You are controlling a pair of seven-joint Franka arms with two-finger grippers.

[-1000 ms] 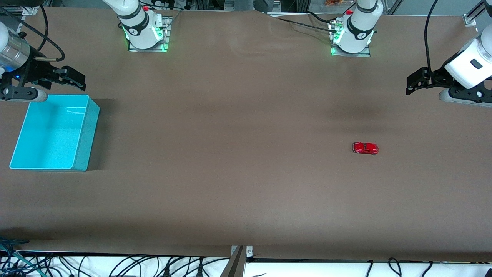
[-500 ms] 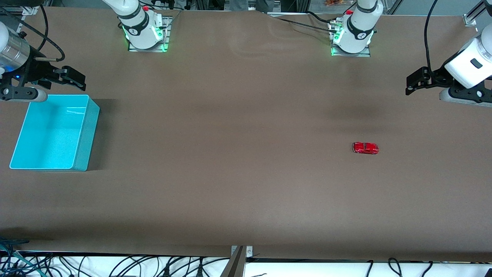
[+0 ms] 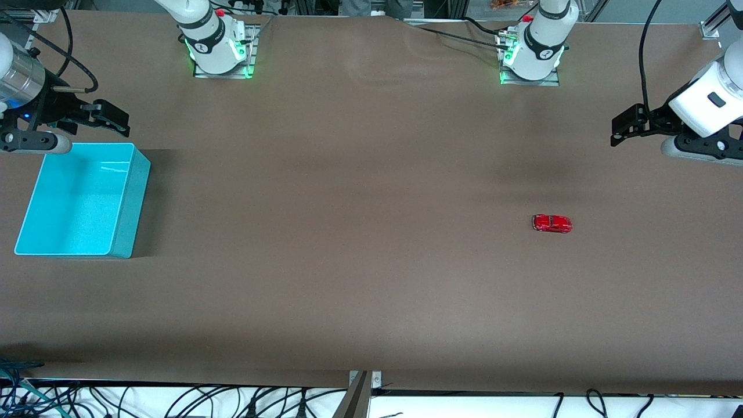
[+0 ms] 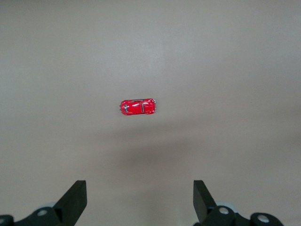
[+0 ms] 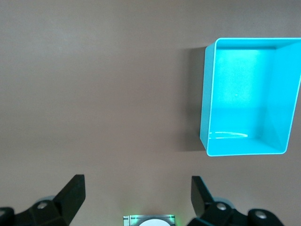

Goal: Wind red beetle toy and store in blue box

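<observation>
Red beetle toy: tiny glossy red beetle-shaped toy car with dark windows [image 3: 552, 223], sitting on its wheels on the brown table [image 3: 360, 232], toward the left arm's end, roughly midway between the robots' edge and the camera's edge, lying lengthwise along the table. In the left wrist view it shows again [image 4: 137, 106], alone on bare table, nothing touching it.

Blue box: rectangular light cyan-blue plastic bin with plain straight walls [image 3: 125, 203], way out at the right arm's end of the table, close to that end's edge, open side up, nothing inside. The right wrist view looks straight down into it [image 5: 207, 108] and shows a bare floor.

Toy and box: well apart, about half the length of the table between them.

Left gripper: black two-finger gripper [image 3: 620, 129] up in the air over the left arm's end of the table, near the corner on the robots' side; jaws released and spread wide, holding nothing. In its own wrist view the two dark fingers [image 4: 75, 200] stand apart with bare table between them.

Right gripper: black gripper [image 3: 113, 121] in the air just over the blue box's rim on the robots' side; jaws released, spread wide, empty.

Robot bases: two white bases with green lights [image 3: 217, 49] along the robots' edge.
</observation>
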